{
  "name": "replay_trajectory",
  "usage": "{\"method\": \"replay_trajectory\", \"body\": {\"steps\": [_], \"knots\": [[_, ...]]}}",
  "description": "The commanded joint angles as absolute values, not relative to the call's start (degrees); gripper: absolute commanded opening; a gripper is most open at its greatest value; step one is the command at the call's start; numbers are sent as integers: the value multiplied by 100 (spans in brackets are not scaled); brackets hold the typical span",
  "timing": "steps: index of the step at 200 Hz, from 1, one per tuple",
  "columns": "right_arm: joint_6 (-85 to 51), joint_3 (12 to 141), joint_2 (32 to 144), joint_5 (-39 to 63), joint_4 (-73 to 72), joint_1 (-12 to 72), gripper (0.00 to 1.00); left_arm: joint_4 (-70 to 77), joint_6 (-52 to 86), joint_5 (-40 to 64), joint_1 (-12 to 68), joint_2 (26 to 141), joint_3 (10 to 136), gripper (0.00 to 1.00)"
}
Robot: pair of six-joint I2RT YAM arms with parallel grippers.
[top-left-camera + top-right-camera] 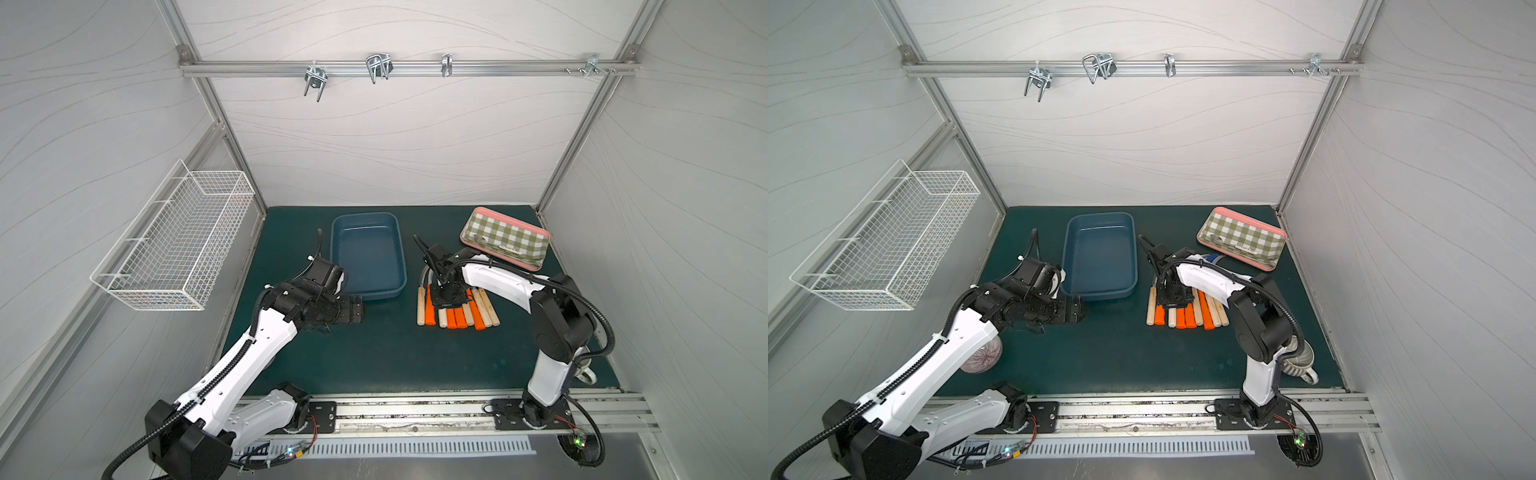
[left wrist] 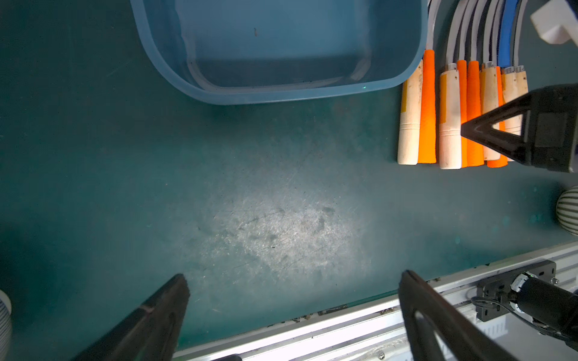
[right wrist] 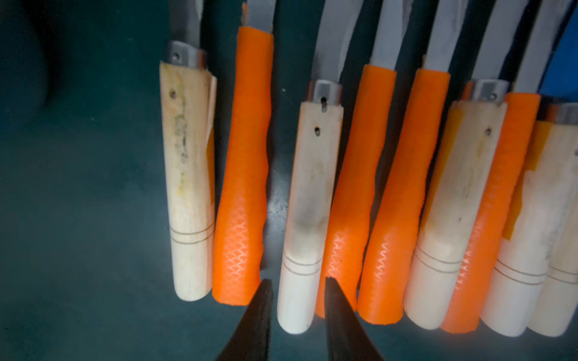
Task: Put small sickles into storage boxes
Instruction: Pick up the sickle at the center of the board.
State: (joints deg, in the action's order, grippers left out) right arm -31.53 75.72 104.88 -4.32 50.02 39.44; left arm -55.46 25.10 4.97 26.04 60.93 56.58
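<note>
Step in hand: first pick. The storage box [image 1: 368, 257] sits empty toward the back of the desk [image 1: 374, 353]. The small sickles [image 1: 457, 313] lie in one tight row just beside it, handles toward the robot and blades curving away. None is in the box, so I judge the task to be at its start.

Right end effector [image 3: 297, 287]: down over the row, pointing at the desk. In the right wrist view its fingertips [image 3: 259, 315] bracket the butt of the pale-wood sickle [image 3: 309, 193], third handle from the box side. They stand off both flanks with a gap still showing, which I read as not yet clamped on it. The handle lies flat on the desk, not lifted. One fingertip presses next to the neighbouring orange-handled sickle [image 3: 347, 187].

Left end effector [image 2: 294, 278]: jaws wide apart, holding nothing, hovering above bare desk by the box's near end.

Next move, my judgement:
- Close on the handle, then lift straight up. The handles touch and the blades nest, so a sideways pull could drag a neighbour along.
- The grip will be at the very end of the handle, so the blade end may droop. Raise it enough to clear the box rim.
- Carry it across and release inside
</note>
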Motion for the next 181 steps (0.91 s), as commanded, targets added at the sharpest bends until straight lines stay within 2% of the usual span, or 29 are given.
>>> {"method": "replay_trajectory", "body": {"steps": [1, 153, 164, 181], "knots": [[-3144, 7602, 10627, -327, 4872, 3852, 31, -5485, 2461, 571, 2646, 6128, 5931, 99], [-3260, 7296, 11144, -419, 4453, 3815, 32, -5530, 2355, 696, 2646, 6284, 6171, 99], [-3251, 7257, 11168, -434, 4452, 3818, 30, -5528, 2364, 711, 2645, 6292, 6179, 99], [-3243, 7202, 11208, -433, 4410, 3814, 23, -5524, 2382, 737, 2645, 6309, 6179, 99]]}}
